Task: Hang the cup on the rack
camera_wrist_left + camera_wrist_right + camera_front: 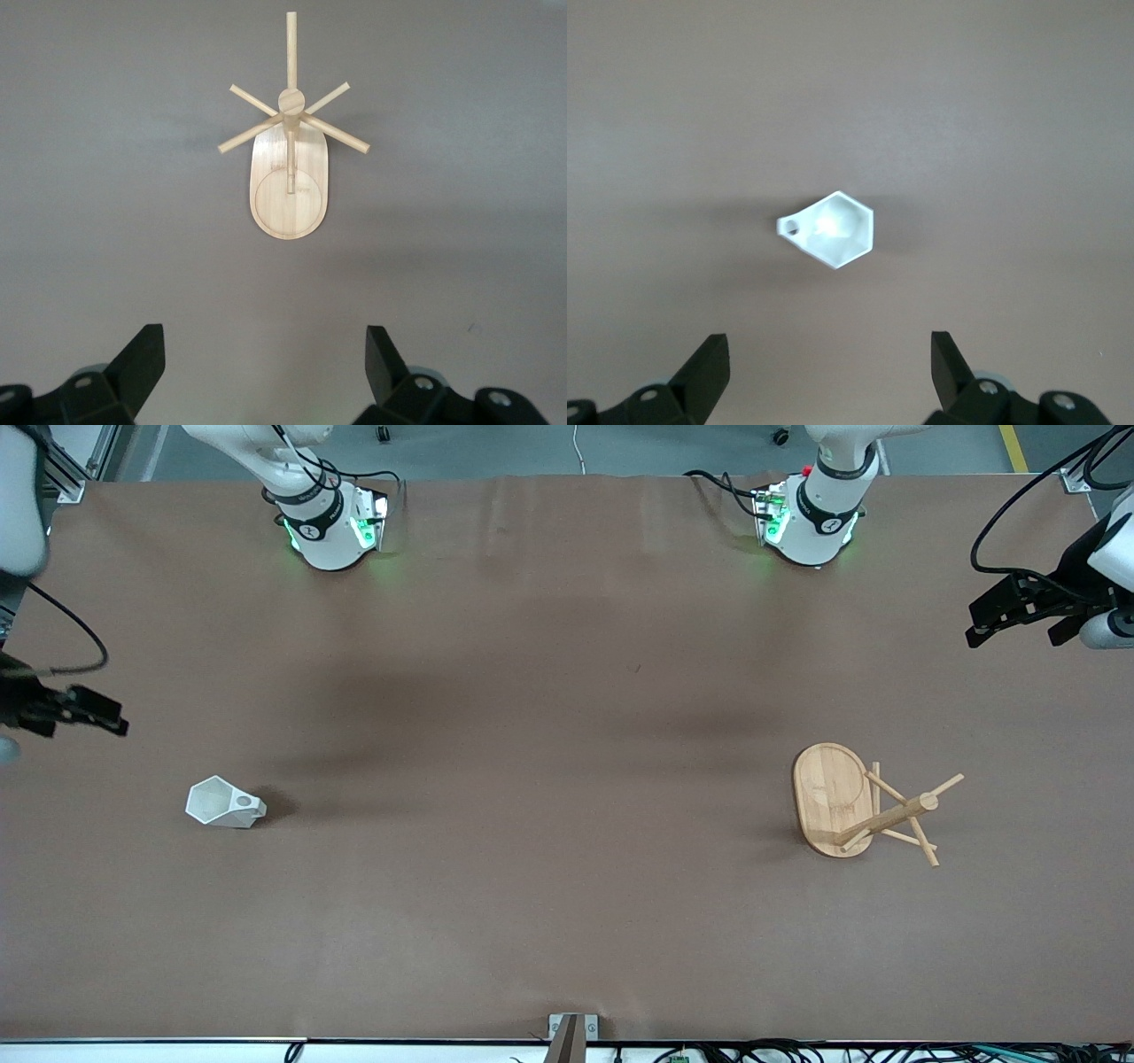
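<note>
Right gripper (111, 722) up over the table's right-arm end, fingers (704, 367) spread wide, nothing held. Brown cloth-covered table (549, 691), faint creases near the base edge, grey floor past it. White cup (223, 803) resting on that cloth toward the right arm's end, handle with its round hole pointing toward the left arm's end. Bamboo rack (842, 802) standing toward the left arm's end, oval base lying long from base edge to front edge. Left gripper (1010, 615) up over the left-arm end, fingers (385, 363) equally wide, empty.
</note>
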